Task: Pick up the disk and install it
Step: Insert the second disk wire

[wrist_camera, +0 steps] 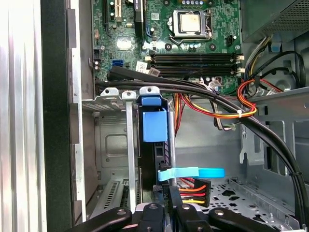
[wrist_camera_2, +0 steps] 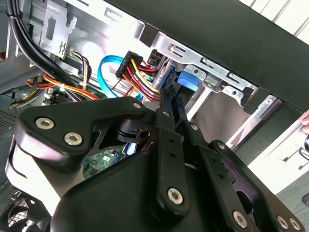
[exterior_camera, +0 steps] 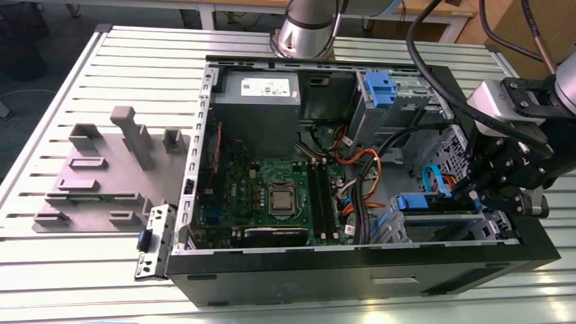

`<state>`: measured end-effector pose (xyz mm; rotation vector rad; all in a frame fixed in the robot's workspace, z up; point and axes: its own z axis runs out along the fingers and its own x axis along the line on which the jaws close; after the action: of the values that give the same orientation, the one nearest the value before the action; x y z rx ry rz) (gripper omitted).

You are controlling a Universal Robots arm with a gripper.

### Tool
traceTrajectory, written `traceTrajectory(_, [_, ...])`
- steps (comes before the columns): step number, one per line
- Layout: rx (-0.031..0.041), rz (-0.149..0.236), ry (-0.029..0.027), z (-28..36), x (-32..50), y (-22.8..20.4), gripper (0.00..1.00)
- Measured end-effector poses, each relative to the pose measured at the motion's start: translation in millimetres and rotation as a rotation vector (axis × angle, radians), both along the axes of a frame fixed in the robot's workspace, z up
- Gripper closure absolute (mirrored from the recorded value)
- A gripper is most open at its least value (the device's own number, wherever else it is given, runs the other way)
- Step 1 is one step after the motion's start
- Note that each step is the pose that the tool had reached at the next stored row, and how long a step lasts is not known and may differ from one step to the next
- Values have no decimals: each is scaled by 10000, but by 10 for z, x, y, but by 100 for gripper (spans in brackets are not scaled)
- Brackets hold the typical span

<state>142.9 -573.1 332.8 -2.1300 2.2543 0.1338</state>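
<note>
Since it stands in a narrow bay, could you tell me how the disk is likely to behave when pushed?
The disk looks rigid, so it should not bend. Standing on edge between the metal cage walls, it would probably slide rather than tip. Its blue plastic tab may flex slightly.
</note>
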Motion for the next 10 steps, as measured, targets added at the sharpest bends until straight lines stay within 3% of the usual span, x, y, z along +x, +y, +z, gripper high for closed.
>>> traceTrajectory(10, [-4, 0, -1, -37, -1, 0, 84])
